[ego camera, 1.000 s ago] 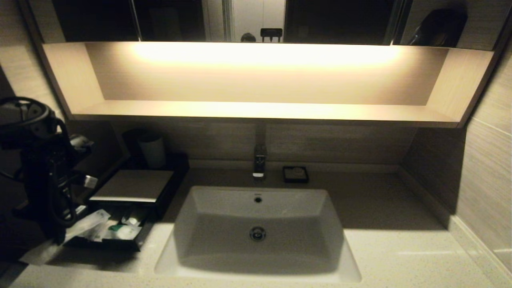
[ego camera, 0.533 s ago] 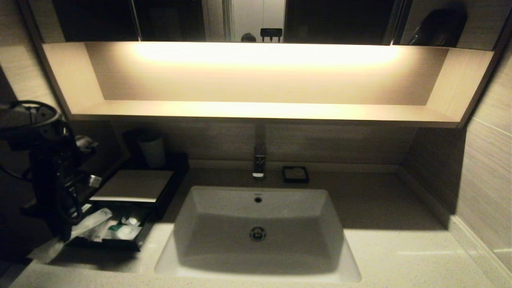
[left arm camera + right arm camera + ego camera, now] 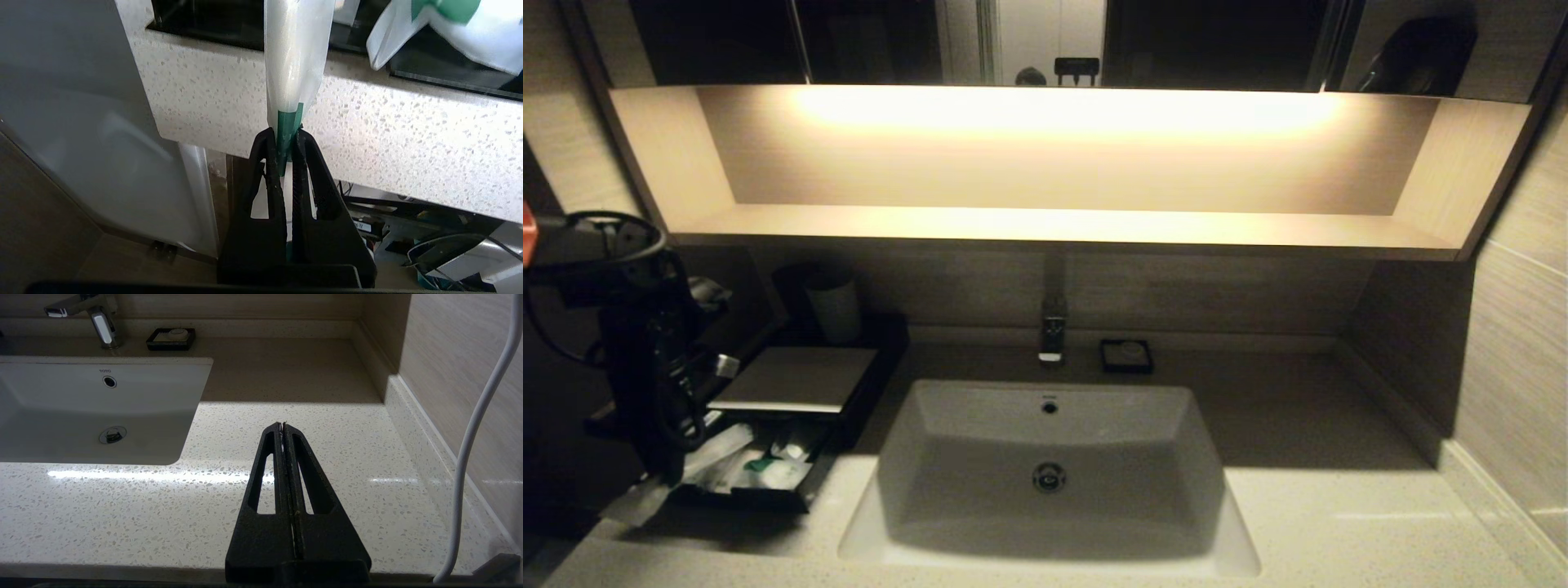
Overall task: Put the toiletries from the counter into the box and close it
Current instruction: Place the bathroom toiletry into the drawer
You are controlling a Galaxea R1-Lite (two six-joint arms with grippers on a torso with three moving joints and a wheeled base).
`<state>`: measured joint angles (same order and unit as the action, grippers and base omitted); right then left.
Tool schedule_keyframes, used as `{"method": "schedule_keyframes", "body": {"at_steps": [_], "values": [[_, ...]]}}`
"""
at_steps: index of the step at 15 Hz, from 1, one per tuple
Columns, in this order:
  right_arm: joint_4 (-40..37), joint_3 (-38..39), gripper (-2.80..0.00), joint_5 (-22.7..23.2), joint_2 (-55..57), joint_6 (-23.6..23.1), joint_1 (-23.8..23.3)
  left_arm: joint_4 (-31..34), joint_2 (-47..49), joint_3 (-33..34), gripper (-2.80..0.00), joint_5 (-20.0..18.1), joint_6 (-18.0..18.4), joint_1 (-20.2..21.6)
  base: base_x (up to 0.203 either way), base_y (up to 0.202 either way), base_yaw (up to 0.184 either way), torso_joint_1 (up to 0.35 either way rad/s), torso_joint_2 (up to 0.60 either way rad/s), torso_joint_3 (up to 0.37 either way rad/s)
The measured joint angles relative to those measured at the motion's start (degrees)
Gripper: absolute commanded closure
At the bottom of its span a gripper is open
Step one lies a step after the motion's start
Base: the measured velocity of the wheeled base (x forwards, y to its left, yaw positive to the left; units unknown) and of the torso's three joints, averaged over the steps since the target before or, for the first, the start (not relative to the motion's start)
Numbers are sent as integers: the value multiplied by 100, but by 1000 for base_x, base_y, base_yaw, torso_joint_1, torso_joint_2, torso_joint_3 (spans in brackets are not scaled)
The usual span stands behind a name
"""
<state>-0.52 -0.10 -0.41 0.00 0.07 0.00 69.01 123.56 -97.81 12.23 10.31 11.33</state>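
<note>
Left gripper [image 3: 283,136] shifted, apparently pinching packet [image 3: 295,61].

The left arm stands at the far left with its wrist bent downward, the left gripper [image 3: 285,136] pinched tight on something thin between its tips, while the right gripper [image 3: 283,425] is parked with fingers pressed together, holding nothing.

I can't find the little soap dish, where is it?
In the head view the small black dish sits on the counter behind the sink, just right of the faucet.
</note>
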Motion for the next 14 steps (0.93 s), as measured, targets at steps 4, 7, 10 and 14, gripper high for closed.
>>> {"method": "schedule_keyframes", "body": {"at_steps": [4, 7, 10, 14], "values": [[0, 0, 0, 1, 0, 2, 0, -101, 126, -90, 0, -2, -26, -1, 0, 0, 0, 0, 0, 0], [0, 0, 0, -1, 0, 3, 0, -132, 215, -175, 0, -2, -36, 0, 0, 0, 0, 0, 0, 0], [0, 0, 0, 0, 0, 0, 0, -222, 319, -247, 0, -7, -36, 0, 0, 0, 0, 0, 0, 0], [0, 0, 0, 0, 0, 2, 0, -250, 459, -334, 0, -20, -36, 0, 0, 0, 0, 0, 0, 0]]}}
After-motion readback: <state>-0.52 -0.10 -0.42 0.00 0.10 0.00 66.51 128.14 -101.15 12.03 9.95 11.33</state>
